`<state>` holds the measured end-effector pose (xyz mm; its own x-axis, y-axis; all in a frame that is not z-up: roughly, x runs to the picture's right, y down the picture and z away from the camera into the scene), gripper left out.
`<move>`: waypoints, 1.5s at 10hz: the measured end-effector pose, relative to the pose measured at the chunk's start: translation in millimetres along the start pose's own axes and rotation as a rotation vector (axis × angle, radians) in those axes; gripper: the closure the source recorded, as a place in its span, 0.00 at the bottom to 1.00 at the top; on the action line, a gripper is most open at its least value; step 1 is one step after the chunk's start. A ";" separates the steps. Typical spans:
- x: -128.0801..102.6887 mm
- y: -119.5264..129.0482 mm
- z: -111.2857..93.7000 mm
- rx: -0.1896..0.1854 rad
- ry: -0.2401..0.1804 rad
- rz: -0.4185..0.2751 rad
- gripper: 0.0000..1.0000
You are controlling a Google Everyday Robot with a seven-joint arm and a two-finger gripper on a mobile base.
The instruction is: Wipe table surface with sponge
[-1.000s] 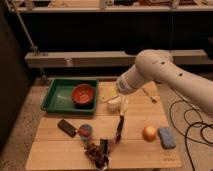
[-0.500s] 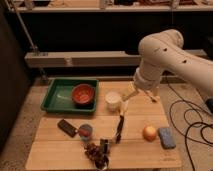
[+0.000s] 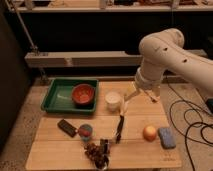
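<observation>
My end effector (image 3: 142,96) hangs wide open and empty over the bench (image 3: 60,150), well apart from the sponge (image 3: 166,137) just beside the onion (image 3: 149,132), a soft, light-looking block I'd pinch across its long sides.

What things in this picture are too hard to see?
- Camera view: the robot arm runs off the right edge, so its base is unseen.
- Camera view: the gripper, open above the back right of the table surface, covers some wood behind it.
- Camera view: the dark clump near the front edge is too blurred to name.
</observation>
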<state>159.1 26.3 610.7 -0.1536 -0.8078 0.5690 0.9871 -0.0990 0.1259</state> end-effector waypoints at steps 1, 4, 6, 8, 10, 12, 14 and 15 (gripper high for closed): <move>0.3 -0.4 0.5 0.001 -0.001 -0.001 0.20; -0.7 15.5 16.5 0.005 -0.048 -0.015 0.20; -4.6 47.5 35.7 -0.006 -0.086 -0.009 0.20; -11.2 97.8 63.3 -0.019 -0.127 0.024 0.20; -20.2 136.1 92.8 -0.025 -0.147 0.065 0.20; -26.6 156.8 133.5 -0.009 -0.148 0.094 0.20; -39.2 171.6 165.0 0.001 -0.143 0.112 0.20; -43.4 178.5 171.3 -0.001 -0.135 0.120 0.20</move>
<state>334.2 143.2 747.6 -0.0393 -0.7284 0.6840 0.9987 -0.0071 0.0497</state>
